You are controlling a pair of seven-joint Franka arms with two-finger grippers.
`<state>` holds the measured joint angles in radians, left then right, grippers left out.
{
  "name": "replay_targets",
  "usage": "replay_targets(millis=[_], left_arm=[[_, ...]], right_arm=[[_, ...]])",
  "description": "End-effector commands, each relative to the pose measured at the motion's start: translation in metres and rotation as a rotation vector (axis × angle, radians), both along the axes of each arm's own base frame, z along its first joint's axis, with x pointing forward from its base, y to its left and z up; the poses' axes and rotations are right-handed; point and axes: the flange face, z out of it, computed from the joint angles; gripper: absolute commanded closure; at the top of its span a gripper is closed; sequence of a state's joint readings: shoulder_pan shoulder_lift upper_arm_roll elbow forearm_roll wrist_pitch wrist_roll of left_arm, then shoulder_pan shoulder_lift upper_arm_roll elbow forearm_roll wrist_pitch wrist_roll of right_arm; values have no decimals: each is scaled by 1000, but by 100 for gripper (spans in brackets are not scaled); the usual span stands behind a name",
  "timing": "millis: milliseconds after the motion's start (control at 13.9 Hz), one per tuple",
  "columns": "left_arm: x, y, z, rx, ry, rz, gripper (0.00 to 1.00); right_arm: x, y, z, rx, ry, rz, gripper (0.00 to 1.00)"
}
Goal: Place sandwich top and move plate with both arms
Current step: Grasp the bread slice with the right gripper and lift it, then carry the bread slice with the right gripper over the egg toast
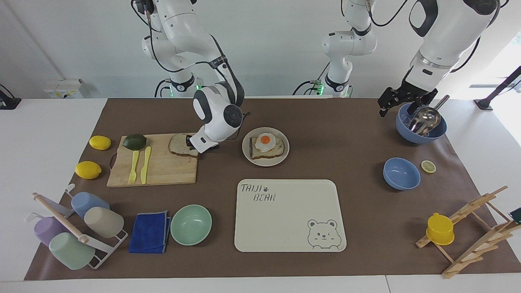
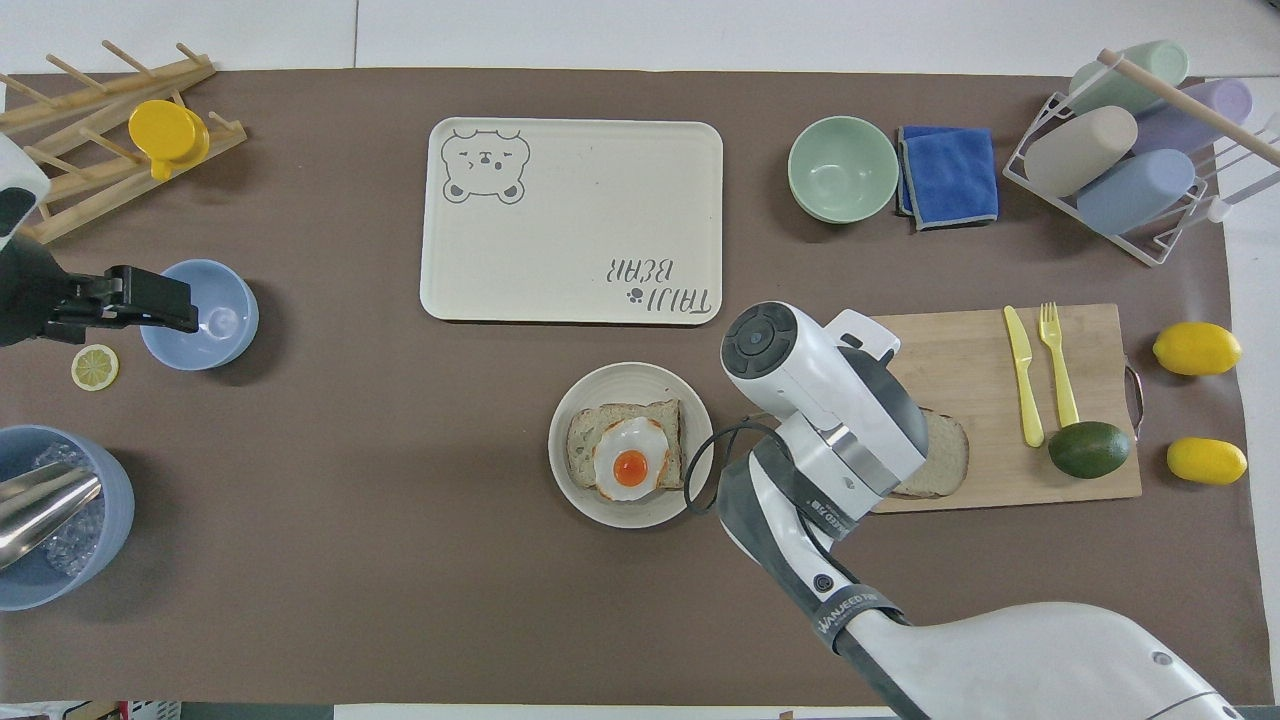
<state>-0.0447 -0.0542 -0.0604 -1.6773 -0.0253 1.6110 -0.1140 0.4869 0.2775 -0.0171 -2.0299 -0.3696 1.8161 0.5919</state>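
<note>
A: Where is the bread (image 1: 182,145)?

B: It lies on the cutting board (image 1: 163,167), at the board's corner nearest the plate (image 1: 285,154). The right gripper (image 1: 194,143) is at its edge, low over the board. We cannot tell whether its jaws grip the slice or stand open.

A: And the plate?

B: Just beside the board, toward the left arm's end of the table, holding egg toast (image 1: 265,145). The bear tray (image 1: 290,215) sits farther from the robots.

A: How do we do this step well?

B: We judge we should pinch the crust firmly, lift the slice level, carry it over the egg, and lower it square before letting go.

A: The other arm?

B: The left gripper (image 1: 401,102) waits over the small empty blue bowl (image 1: 421,136); its jaws stand open.
</note>
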Motion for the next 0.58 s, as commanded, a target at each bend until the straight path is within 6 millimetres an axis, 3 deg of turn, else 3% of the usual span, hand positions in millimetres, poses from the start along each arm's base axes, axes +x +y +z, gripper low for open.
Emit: replay_targets(millis=[0, 216, 288, 431, 503], left_arm=[[0, 3, 2, 17, 3, -10, 0], [0, 3, 2, 17, 3, -10, 0], [0, 3, 2, 17, 3, -10, 0], [0, 3, 2, 17, 3, -10, 0], [0, 3, 2, 17, 3, -10, 0]], right_arm=[[-2, 37, 28, 21, 7, 21, 100], [2, 119, 95, 182, -45, 70, 100], [-2, 144, 108, 238, -69, 86, 100], [-23, 199, 105, 319, -131, 163, 100], [-31, 215, 102, 354, -173, 162, 100]])
